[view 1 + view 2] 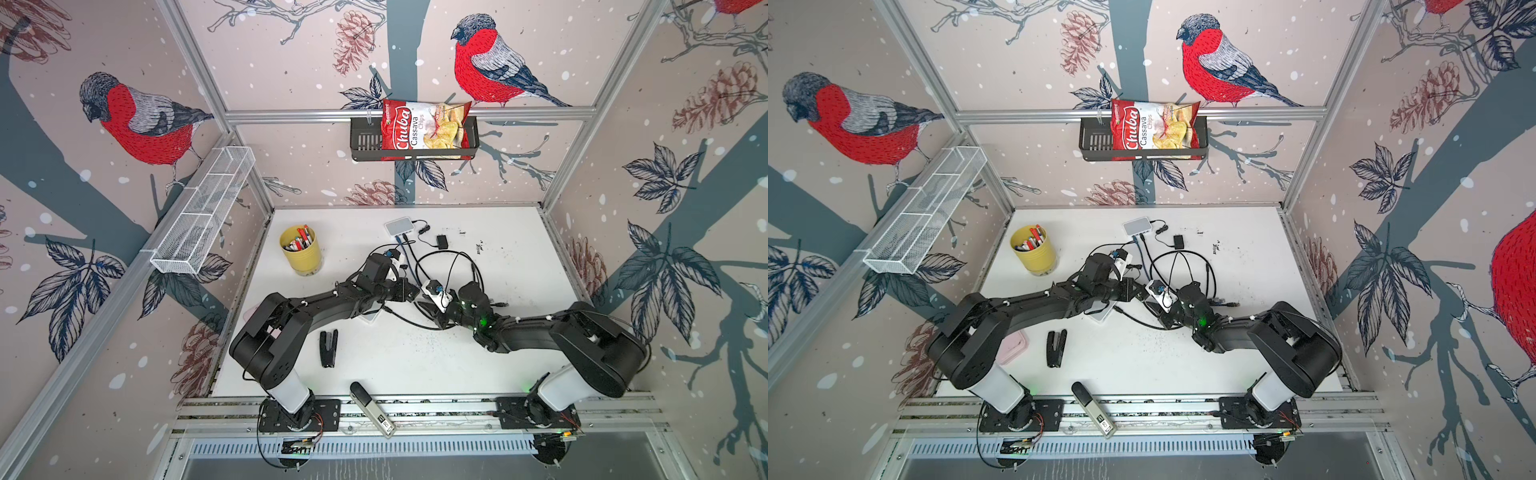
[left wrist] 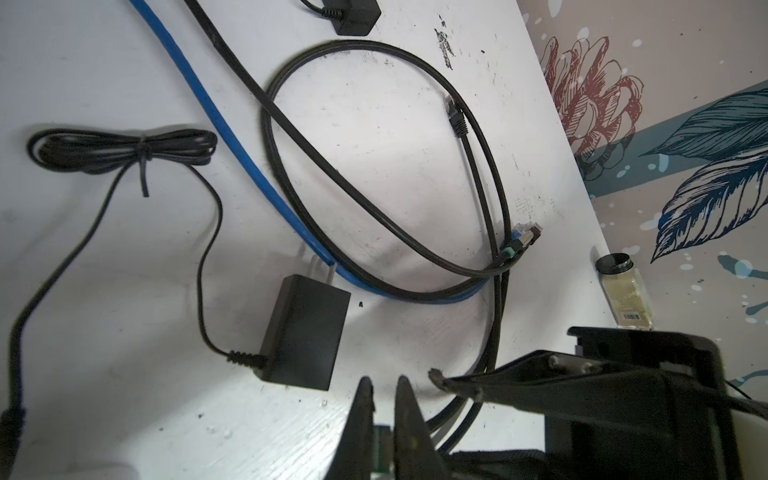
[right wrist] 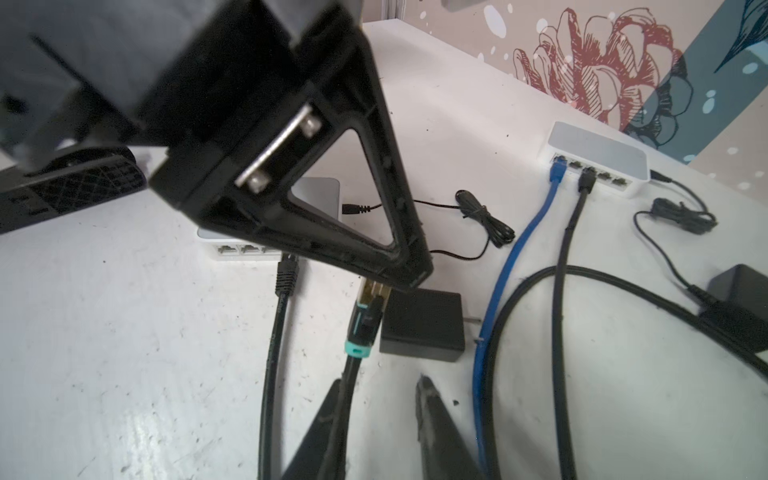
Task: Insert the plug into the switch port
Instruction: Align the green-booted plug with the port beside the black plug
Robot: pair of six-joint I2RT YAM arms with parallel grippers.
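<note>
Teal-collared plug [image 3: 365,320] sits pinched in my left pincer [image 2: 383,380]; my right pincer [image 3: 379,379], jaws parted, hangs beside its cable [image 3: 351,372].

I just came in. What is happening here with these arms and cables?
The left gripper is shut on a teal-collared plug, holding it in front of the nearer white switch. The plug's tip is hidden behind that gripper's finger, so I cannot tell whether it is in a port. The right gripper stands open, with the plug's cable running beside one finger. The farther switch has a blue cable and a black cable plugged in.
</note>
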